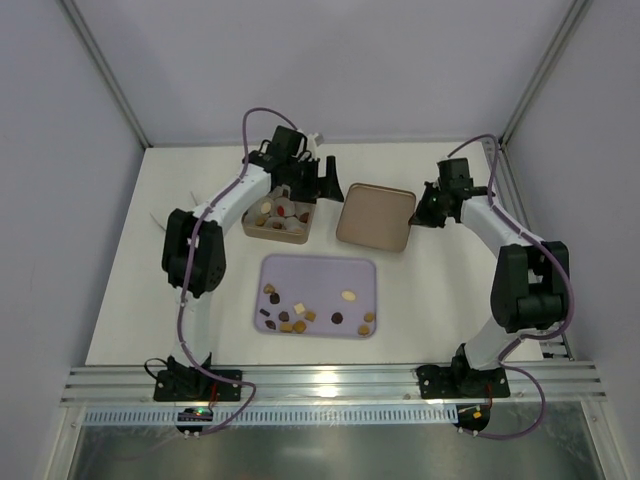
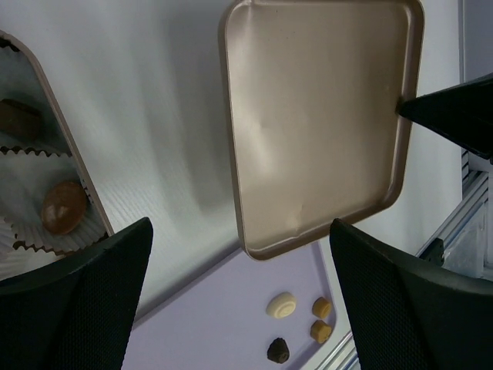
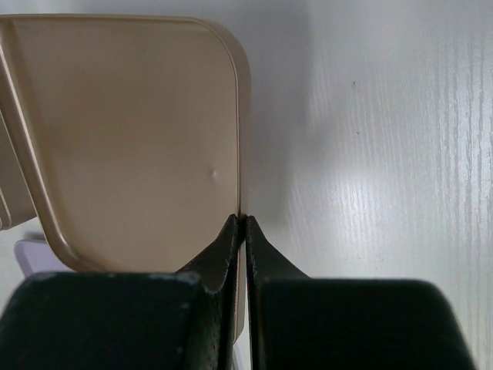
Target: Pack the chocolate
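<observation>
The chocolate (image 1: pixel 299 325) is seen mostly as small loose pieces scattered over the lavender tray (image 1: pixel 320 275) in the middle of the tabletop (image 1: pixel 130 300). A few pieces are already seated in the fluted paper cups (image 2: pixel 27 220) of the brown square tin (image 2: pixel 68 150) behind it.

The left hand (image 1: pixel 313 186) is held above the tin's right side with its fingers spread wide and nothing between them. The right hand (image 3: pixel 241 220) is clenched on the right edge of the tan lid (image 1: pixel 375 215), which lies just right of the tin.

The pieces are judged to be very light, rigid and smooth-coated, so they are likely to skid on the tray or squirt out under a hard pinch. Surface marks or cracked shells would be expected from too much force. Each piece is best taken across its width, fingertips lowered on either side, with square ones held on flat faces and round ones across the middle. Crowded pieces at the tray's front left are best approached from their open sides.
</observation>
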